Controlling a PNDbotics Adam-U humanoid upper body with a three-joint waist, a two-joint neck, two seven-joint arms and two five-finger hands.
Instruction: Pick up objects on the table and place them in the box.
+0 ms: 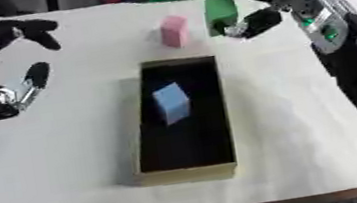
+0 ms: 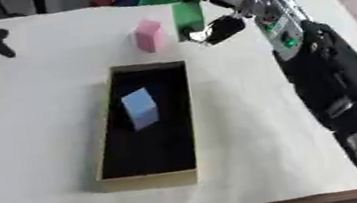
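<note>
The counter (image 1: 61,181) wears a matt white cloth-like cover. The box (image 1: 186,174) looks like tan cardboard, matt black inside. The blue block (image 1: 171,103), pink block (image 1: 174,31) and green block (image 1: 221,11) look smooth and matt. The right hand (image 1: 251,23) is glossy black with silver metal.

We see the box (image 1: 187,173) at the centre of the table (image 1: 61,181), one block (image 1: 171,103) inside it. At twelve o'clock, just beyond its far rim, stands a second block (image 1: 174,31); a third block (image 1: 221,13) is held in the air by the right hand, just right of that, at one o'clock.
</note>
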